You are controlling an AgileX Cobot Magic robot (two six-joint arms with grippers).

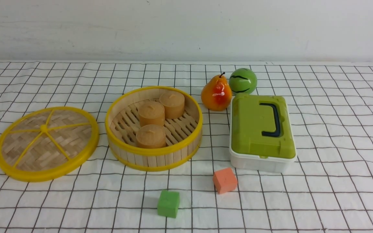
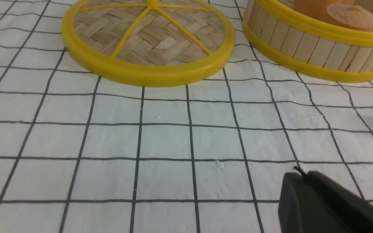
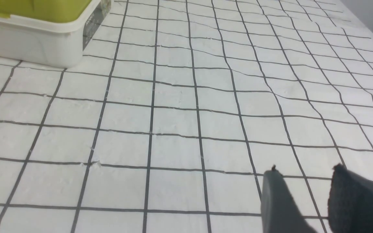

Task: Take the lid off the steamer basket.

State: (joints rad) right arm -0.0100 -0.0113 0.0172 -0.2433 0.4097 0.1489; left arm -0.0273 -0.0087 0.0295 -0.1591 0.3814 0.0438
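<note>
A: Pincer status?
B: Left pincer (image 2: 299, 173): tips pressed together, nothing in it. Right pincer (image 3: 306, 168): tips apart, nothing between them. Both well clear of the task's things.
A: Lid?
B: Lid (image 1: 78, 136) is off. Lying on the table (image 1: 86, 207), left of the basket (image 1: 173, 160), near it, not touching. Spoked side with the hub (image 1: 44, 128) faces up.
A: Basket?
B: Uncovered, upright on the table. Three small tan pieces inside: one toward the back (image 1: 172, 105), one in the middle (image 1: 151, 113), one toward the front (image 1: 151, 137).
A: Other stuff?
B: Pear (image 1: 216, 94) and green ball (image 1: 243, 81) behind, green-topped box (image 1: 257, 129) to the right, its own lid on. Pink block (image 1: 225, 180) and green block (image 1: 168, 203) in front.
A: So how far along?
B: Done, I'd say. Removal and set-down both look complete. Nothing left bar keeping the arms away from the lid.
</note>
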